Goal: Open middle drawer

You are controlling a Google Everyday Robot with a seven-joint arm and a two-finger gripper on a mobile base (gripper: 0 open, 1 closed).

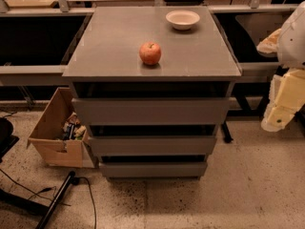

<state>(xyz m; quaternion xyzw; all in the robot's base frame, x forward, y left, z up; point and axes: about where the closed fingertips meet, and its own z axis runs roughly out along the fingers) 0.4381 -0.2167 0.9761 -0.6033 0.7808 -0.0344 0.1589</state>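
Note:
A grey cabinet [114, 46] stands in the middle of the view with three handle-less drawer fronts stacked under its top. The middle drawer [152, 145] is the in-between front, below the taller top front [151, 111] and above the narrow bottom front [153, 170]. None of its tray interior shows. My gripper [279, 118], cream and white, hangs at the right edge of the view. It is to the right of the cabinet above the height of the cabinet top, and touches nothing.
A red apple [150, 53] and a white bowl [182, 19] sit on the cabinet top. An open cardboard box [55, 130] with clutter stands on the floor at the cabinet's left. Black cables and a pole [55, 202] lie at front left. Metal shelf rails run behind.

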